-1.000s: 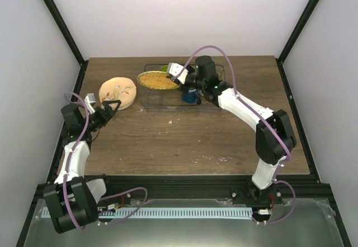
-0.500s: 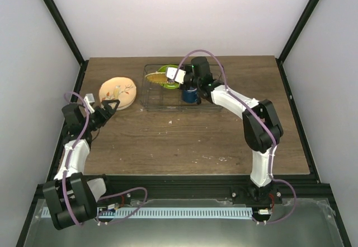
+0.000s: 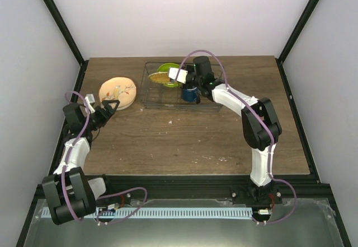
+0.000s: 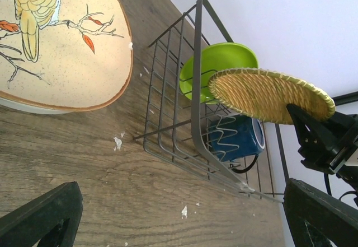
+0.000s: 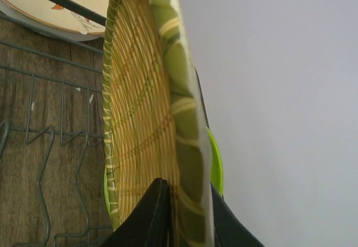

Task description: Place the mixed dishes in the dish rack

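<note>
Right wrist: right gripper (image 5: 187,220) pinches tan woven plate (image 5: 140,107).

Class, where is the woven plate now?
Top view: woven plate held by the right end effector at the wire dish rack's left end, beside the lime-green plate.

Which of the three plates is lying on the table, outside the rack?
The beige bird-patterned plate, left of the rack. The lime-green plate stands in the rack, and the right gripper holds the woven plate over it.
</note>
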Controlling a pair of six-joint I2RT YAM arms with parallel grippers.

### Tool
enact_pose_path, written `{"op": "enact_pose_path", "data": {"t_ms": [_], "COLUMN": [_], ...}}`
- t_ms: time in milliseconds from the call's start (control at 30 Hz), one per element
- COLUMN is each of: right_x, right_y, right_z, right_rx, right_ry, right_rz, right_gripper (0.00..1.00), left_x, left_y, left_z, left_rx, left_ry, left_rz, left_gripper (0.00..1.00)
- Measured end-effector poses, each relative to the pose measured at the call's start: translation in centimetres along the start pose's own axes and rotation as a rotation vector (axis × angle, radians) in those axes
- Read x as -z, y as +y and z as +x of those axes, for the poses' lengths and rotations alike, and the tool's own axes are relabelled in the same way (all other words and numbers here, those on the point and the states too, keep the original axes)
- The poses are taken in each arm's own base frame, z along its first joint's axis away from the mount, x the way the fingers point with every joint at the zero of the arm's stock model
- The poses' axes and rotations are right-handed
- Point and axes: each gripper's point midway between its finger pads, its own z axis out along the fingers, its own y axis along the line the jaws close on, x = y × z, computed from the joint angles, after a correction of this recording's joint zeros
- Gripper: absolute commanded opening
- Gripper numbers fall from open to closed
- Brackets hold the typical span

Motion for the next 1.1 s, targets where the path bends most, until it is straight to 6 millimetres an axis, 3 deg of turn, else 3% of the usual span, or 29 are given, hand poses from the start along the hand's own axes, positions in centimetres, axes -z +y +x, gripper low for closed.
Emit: {"op": "enact_pose_path", "data": {"t_ms": [567, 1100], "right_x": [0.1, 0.4], "right_y": [0.3, 0.5], "right_z": [1.0, 2.5], "right_rx": [0.028, 0.005], "right_ry": [0.048, 0.097], "right_rz": [-0.022, -0.035], "right_gripper": [0.04, 0.32], "left_x": [-0.2, -0.4], "left_y": [0.1, 0.5], "left_z": [-0.1, 0.0], "left_rx": [0.001, 0.009], "left_ry": [0.000, 0.006], "left_rz": [0.000, -0.004], "left_gripper": [1.00, 1.00]}}
